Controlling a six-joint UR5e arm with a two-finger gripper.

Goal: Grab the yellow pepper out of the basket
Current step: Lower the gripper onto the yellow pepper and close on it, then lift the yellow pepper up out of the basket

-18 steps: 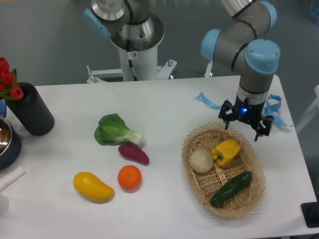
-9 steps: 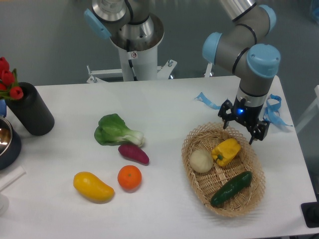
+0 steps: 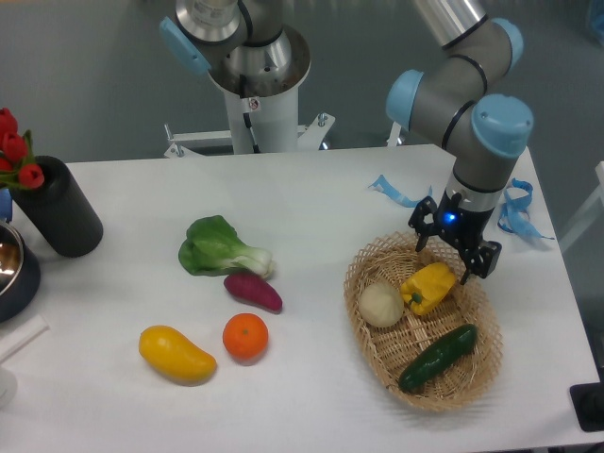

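Gripper [image 3: 451,255] is hovering wide open, holding nothing, directly above the yellow pepper [image 3: 429,286] lying in the basket [image 3: 370,351].

A white counter [image 3: 311,198] fills most of the view under even, soft light with faint shadows. Behind its far edge runs a plain grey-teal wall [image 3: 85,75]. A white pedestal [image 3: 264,118] on a metal bracket stands at the far edge, near the middle.
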